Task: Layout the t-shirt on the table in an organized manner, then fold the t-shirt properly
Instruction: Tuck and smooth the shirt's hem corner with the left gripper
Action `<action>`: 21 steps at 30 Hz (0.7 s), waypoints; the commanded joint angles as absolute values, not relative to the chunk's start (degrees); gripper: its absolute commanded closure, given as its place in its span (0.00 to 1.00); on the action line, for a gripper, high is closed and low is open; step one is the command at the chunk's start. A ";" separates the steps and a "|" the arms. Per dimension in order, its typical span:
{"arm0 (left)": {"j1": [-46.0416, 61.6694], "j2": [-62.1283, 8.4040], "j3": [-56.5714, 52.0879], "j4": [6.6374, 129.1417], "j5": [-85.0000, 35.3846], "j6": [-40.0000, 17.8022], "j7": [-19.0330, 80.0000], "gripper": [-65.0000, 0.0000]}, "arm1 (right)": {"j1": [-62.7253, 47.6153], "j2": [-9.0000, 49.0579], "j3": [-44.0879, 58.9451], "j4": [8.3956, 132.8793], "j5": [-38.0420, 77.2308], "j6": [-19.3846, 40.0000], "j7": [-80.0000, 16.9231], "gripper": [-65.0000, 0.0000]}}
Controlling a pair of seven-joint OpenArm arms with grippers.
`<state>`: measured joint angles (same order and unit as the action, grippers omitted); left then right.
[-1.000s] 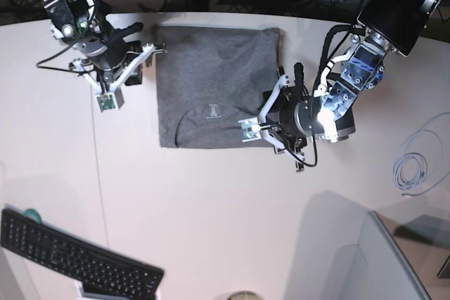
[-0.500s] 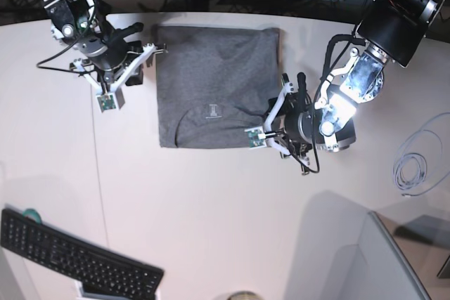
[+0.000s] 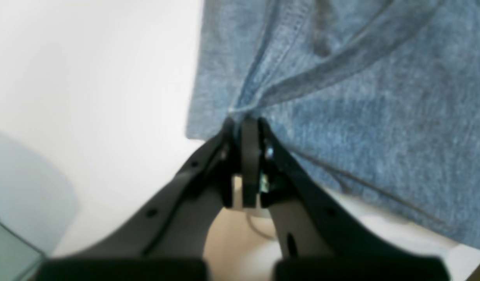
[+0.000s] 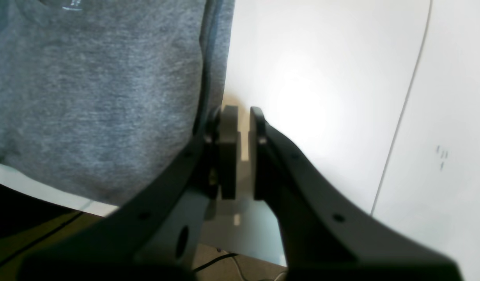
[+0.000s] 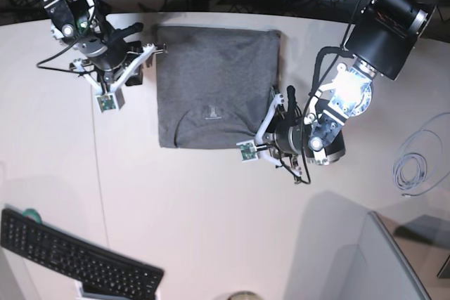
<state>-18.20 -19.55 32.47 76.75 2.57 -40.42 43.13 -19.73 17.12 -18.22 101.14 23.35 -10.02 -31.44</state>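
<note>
Overhead, a heather-grey t-shirt [image 5: 214,86] lies on a large white table [image 5: 211,216], already folded into a neat rectangle near the far edge, between the two robot arms. A small pale label print shows near the middle of its near half.

On the right of the overhead view, the left gripper [image 5: 252,147] sits at the rectangle's near right corner. Its wrist camera shows the black jaws pressed together on a pinch of grey cloth at a stitched hem, with creases fanning away from the pinch. It appears clamped on the t-shirt [image 3: 341,97].

On the left of the overhead view, the right gripper [image 5: 133,68] hovers just beside the shirt's far left edge. Its wrist camera shows the jaws nearly together with a thin gap between them, holding nothing, with the cloth edge [image 4: 107,78] just to one side and bare table [image 4: 321,78] beyond.

By the look of it, the shirt is light, soft cotton with no stiffness, so it will droop and bunch wherever it is unsupported. The layered fold may slide apart if lifted by one corner only. Hems and corners, where the fabric is doubled and stitched, seem the best places to hold it. A matching hold on the opposite corner would likely keep the edge straight.
</note>
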 commanded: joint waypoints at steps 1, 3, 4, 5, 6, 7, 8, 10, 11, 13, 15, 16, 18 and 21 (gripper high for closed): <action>-19.74 -19.91 32.04 77.67 2.51 -40.00 42.68 1.00 | -19.47 17.54 -17.89 102.02 23.34 -10.24 -30.29 0.93; -19.82 -19.91 31.78 78.02 2.59 -40.00 42.86 1.00 | -19.47 17.54 -17.89 102.02 23.34 -10.24 -30.29 0.93; -19.82 -19.91 31.78 78.20 2.77 -40.00 43.03 1.00 | -19.47 17.54 -17.89 102.02 23.34 -10.24 -30.29 0.93; -19.91 -19.91 31.78 78.29 2.77 -40.00 43.03 1.00 | -19.47 17.54 -17.89 102.02 23.34 -10.24 -30.29 0.93; -19.91 -19.91 31.78 78.29 2.77 -40.00 43.03 1.00 | -19.47 17.54 -17.89 102.02 23.34 -10.24 -30.29 0.93; -19.91 -19.82 31.78 78.29 2.77 -40.00 43.03 1.00 | -19.47 17.54 -17.89 102.02 23.34 -10.24 -30.29 0.93; -19.91 -19.82 31.87 78.29 2.77 -40.00 43.03 1.00 | -19.38 17.54 -17.89 102.02 23.34 -10.24 -30.29 0.93; -19.91 -19.21 31.78 78.90 2.77 -40.00 43.03 1.00 | -19.38 17.54 -17.89 102.02 23.34 -10.24 -30.20 0.93; -19.91 -18.95 31.69 79.78 2.77 -40.00 43.03 1.00 | -19.30 17.54 -17.89 102.02 23.34 -10.24 -30.20 0.93; -19.91 -18.86 31.69 81.27 2.68 -40.00 43.03 1.00 | -18.95 17.54 -17.89 102.02 23.34 -10.24 -30.37 0.93; -19.91 -18.68 31.69 81.45 2.77 -40.00 43.03 1.00 | -18.77 17.54 -17.89 102.02 23.34 -10.24 -30.37 0.93; -20.44 -18.68 31.69 81.19 2.77 -40.00 42.95 1.00 | -18.77 17.54 -17.89 102.02 23.34 -10.24 -30.37 0.93; -21.41 -18.51 32.22 79.60 2.86 -40.00 42.86 1.00 | -18.77 17.54 -17.98 102.02 23.34 -10.24 -30.37 0.93; -22.46 -17.71 32.22 76.97 2.86 -40.00 42.77 1.00 | -18.77 17.54 -17.89 102.02 23.34 -10.24 -30.37 0.93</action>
<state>-20.88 -17.78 32.47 76.03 2.94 -40.38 43.35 -18.94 17.12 -18.22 101.14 23.35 -10.02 -31.44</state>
